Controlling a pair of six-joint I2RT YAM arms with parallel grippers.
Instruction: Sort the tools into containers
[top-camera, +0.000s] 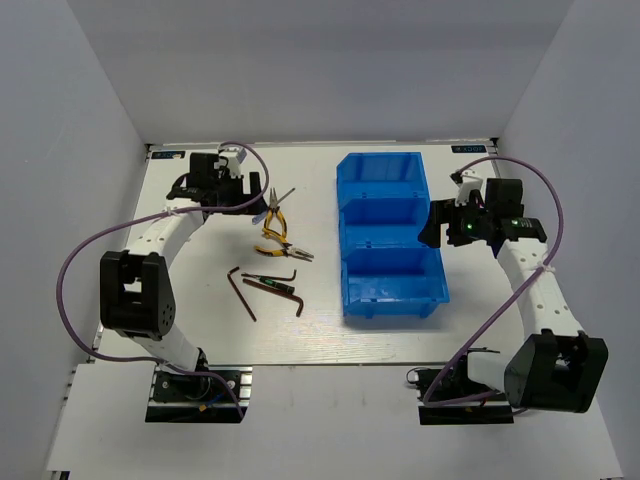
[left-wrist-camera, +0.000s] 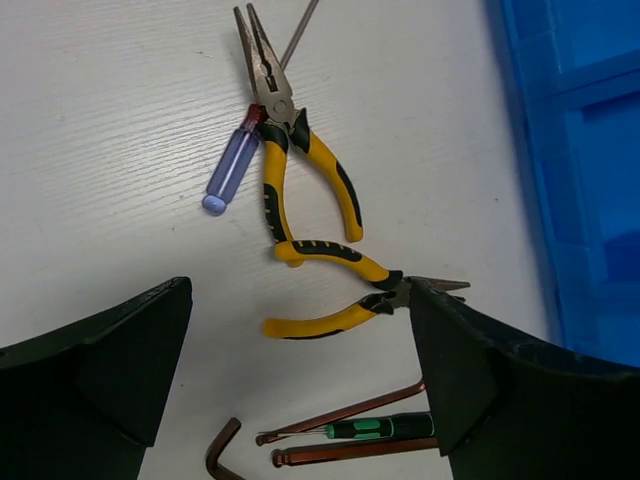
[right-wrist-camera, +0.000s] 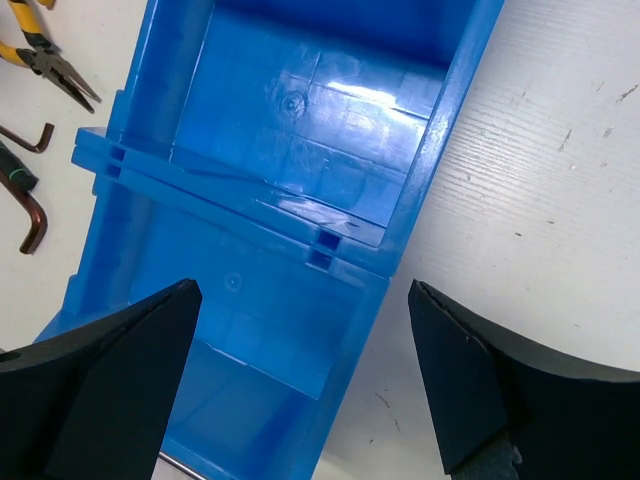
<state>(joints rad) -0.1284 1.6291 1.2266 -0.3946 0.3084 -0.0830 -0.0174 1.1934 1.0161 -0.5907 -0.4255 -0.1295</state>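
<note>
Your tools are two pairs of pliers, two screwdrivers and three hex keys, seven pieces in all. They all lie on the table (top-camera: 320, 340) left of the bin (top-camera: 392, 305).

The long pliers (left-wrist-camera: 275, 110) have a needle nose and yellow-and-black handles. The short pliers (left-wrist-camera: 330, 252) have the same colours. Their handles meet the long pair's, and their nose is partly hidden behind a finger of your left gripper (left-wrist-camera: 300, 300). The blue screwdriver (left-wrist-camera: 232, 165) has a clear bluish handle with a red collar, and its shaft runs under the long pliers. The green screwdriver (left-wrist-camera: 380, 428) is thin and dark with a green band, and it lies between two of the brownish L-shaped hex keys (left-wrist-camera: 340, 412).

The bin is bright blue, with three compartments in a row. The ones under your right wrist show only bare blue floor.

Your left gripper hangs over the pliers with its jaws spread wide and holds nothing. Your right gripper (right-wrist-camera: 305, 290) hangs over the bin, also spread wide and unloaded.
</note>
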